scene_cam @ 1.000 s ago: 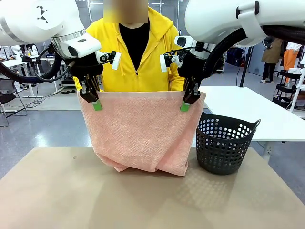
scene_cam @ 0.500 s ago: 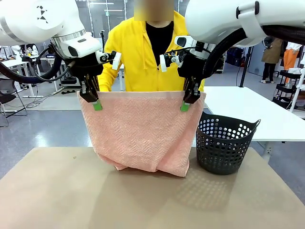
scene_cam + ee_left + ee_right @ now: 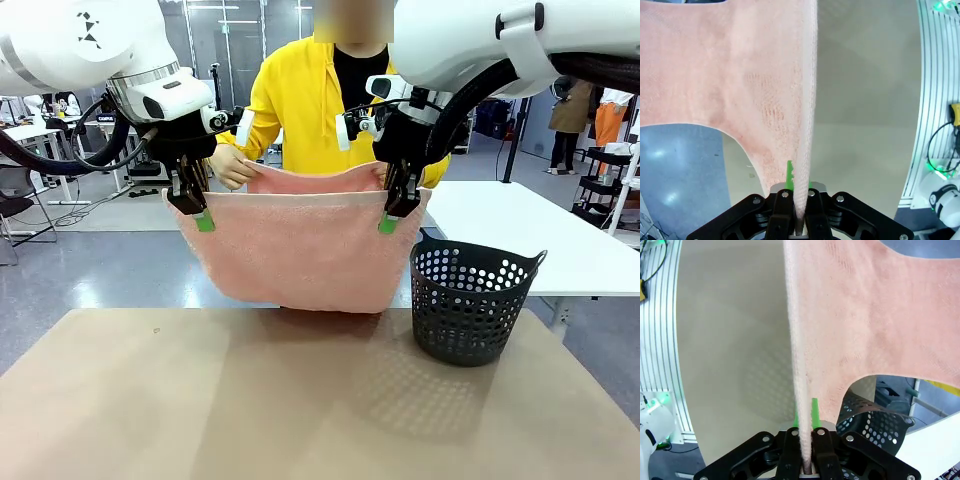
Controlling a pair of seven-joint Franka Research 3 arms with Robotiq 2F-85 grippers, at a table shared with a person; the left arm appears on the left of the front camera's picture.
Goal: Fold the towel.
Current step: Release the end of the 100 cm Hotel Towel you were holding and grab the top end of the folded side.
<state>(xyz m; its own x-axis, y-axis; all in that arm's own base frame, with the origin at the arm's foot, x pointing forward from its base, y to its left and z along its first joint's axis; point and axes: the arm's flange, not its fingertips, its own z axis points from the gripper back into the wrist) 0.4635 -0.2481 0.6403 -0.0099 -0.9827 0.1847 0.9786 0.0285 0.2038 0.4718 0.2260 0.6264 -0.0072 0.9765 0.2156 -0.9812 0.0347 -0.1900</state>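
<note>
The salmon-pink towel (image 3: 300, 250) hangs in the air above the table, stretched between both grippers. My left gripper (image 3: 203, 220) is shut on its upper left corner, and my right gripper (image 3: 389, 222) is shut on its upper right corner. Behind it, a person in a yellow hoodie holds the towel's far edge (image 3: 305, 180) raised to the height of my grippers, one hand (image 3: 232, 166) showing at the left. In the left wrist view the towel (image 3: 740, 75) runs up from the green pads (image 3: 789, 175). In the right wrist view the towel (image 3: 850, 315) does the same.
A black perforated basket (image 3: 470, 305) stands on the tan table (image 3: 300, 410) at the right, just below my right gripper, and also shows as the basket (image 3: 865, 422) in the right wrist view. A white table (image 3: 540, 235) stands behind it.
The person has lifted the towel's hanging lower edge up behind it to the height of my grippers, so the towel now hangs doubled and shorter, off the table. My grippers have not moved.
</note>
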